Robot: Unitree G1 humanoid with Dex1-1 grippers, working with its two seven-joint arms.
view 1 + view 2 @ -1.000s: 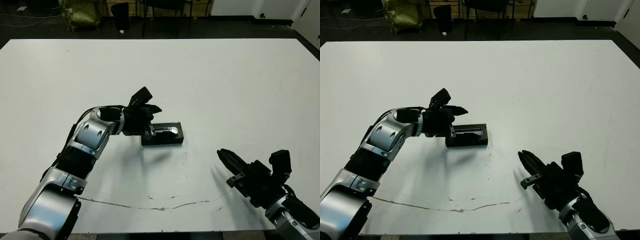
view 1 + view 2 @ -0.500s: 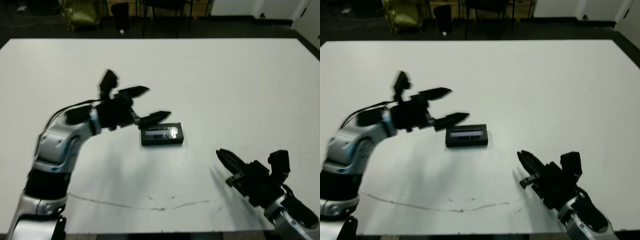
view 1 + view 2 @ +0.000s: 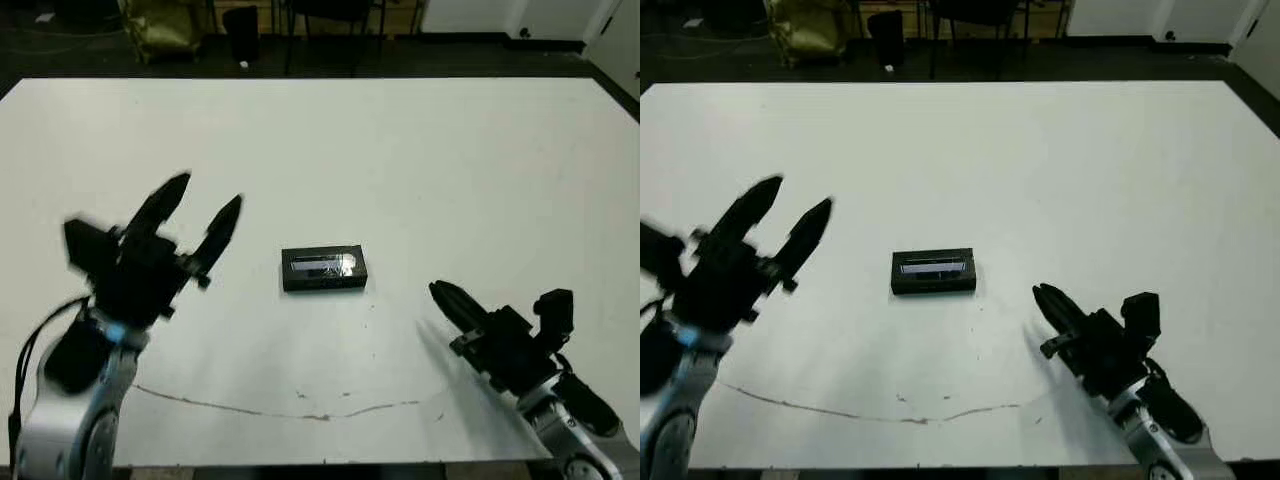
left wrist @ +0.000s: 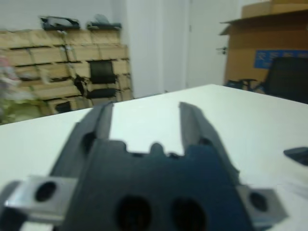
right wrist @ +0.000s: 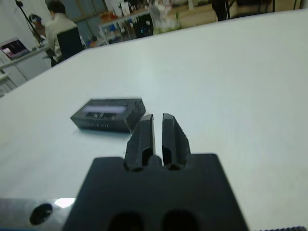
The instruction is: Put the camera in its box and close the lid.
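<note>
While spread: left gripper [image 3: 200,215], empty.

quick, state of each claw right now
Left claw: open, holding nothing.
Right claw: closed, holding nothing.

The silver-and-black left arm holds its black two-fingered left gripper [image 3: 197,222] raised, fingers spread wide, while the black two-fingered right gripper [image 5: 158,134] sits low, fingers nearly pressed together.
</note>
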